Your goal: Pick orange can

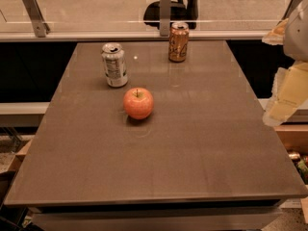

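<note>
Orange can (178,42) stands upright at the tabletop's (202,148) far edge, silver can (114,65) and apple (138,103) well apart leftward. The hand (288,89) hangs far right; it is open and empty.

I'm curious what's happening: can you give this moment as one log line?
pincer: far right, beside grey table | slim orange-copper metal can: upright, far edge, ungrasped

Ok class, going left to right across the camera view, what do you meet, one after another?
Silver can → apple → orange can → gripper, in the air past the table's right edge.
</note>
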Robot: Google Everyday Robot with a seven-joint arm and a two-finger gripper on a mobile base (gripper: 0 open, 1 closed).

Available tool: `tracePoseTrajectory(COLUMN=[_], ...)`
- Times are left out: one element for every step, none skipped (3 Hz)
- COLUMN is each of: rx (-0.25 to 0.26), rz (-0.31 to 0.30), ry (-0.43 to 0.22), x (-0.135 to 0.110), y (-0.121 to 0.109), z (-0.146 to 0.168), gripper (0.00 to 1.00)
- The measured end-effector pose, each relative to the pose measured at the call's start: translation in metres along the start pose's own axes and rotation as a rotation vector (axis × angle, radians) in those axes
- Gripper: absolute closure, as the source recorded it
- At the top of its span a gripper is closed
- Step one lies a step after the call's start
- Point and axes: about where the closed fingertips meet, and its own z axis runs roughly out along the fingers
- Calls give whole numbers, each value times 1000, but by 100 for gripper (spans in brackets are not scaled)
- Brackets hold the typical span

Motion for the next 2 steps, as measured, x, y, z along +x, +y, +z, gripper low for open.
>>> tracePoseTrajectory(rx=[0,25], rz=[0,2], ry=[0,-23], x=[0,-3], y=[0,-8], z=[0,-2], gripper=[0,0])
